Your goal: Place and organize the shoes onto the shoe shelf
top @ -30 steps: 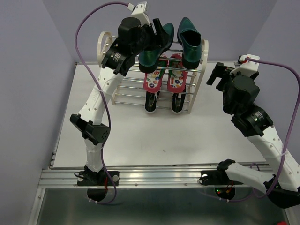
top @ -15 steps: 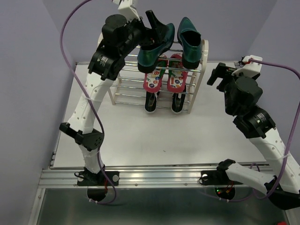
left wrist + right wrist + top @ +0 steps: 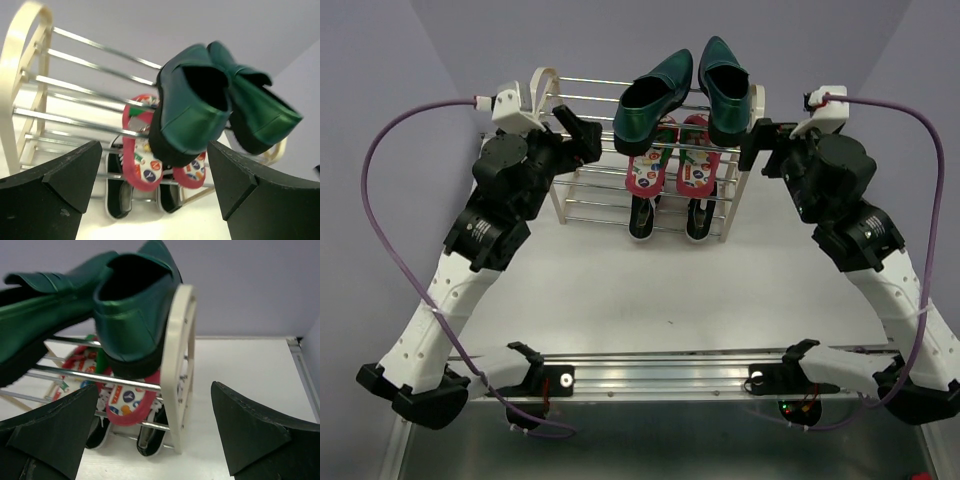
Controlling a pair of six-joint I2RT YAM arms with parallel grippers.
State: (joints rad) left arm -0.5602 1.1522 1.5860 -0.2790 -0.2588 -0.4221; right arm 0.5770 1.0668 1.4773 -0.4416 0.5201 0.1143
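Note:
The shoe shelf (image 3: pixel 544 88) stands at the back of the table. Two green loafers (image 3: pixel 653 95) (image 3: pixel 723 88) rest on its top rods, the left one angled. Red flip-flops (image 3: pixel 647 170) lie on the middle tier and black sneakers (image 3: pixel 642 216) on the bottom. My left gripper (image 3: pixel 576 140) is open and empty at the shelf's left front, apart from the shoes. My right gripper (image 3: pixel 756 148) is open and empty beside the right side panel. The left wrist view shows the loafers (image 3: pixel 192 107), flip-flops (image 3: pixel 140 167) and sneakers (image 3: pixel 118 202) between its fingers. The right wrist view shows a loafer (image 3: pixel 132 305) and the side panel (image 3: pixel 176 355).
The white table (image 3: pixel 650 290) spreads in front of the shelf. Purple cables loop from both wrists. Walls close in on the left, right and back. A metal rail (image 3: pixel 650 372) runs along the near edge by the arm bases.
My left gripper has let go of the left loafer and pulled away to the left from the top tier; the loafer stays on the rods. My right gripper has moved up toward the shelf's right panel.

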